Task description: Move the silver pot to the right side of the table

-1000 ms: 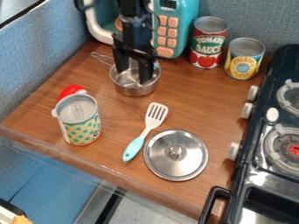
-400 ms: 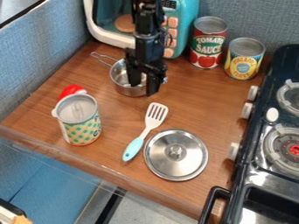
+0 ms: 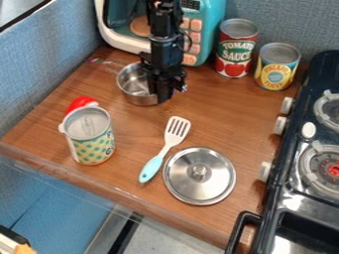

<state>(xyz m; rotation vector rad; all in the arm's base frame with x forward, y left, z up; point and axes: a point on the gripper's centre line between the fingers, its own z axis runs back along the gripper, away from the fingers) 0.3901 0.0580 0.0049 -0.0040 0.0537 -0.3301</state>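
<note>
Pincer point(image 3: 159, 97) is clamped on the silver pot point(image 3: 135, 93) beside it, at the rim (a good spot, I think); it looks light, hard, maybe slippery.

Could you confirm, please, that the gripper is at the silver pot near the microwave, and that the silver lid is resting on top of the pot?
Not quite: the camera view shows the silver lid lying on the table beside the spatula, not on the silver pot. The gripper is indeed at the pot, near the microwave.
</note>
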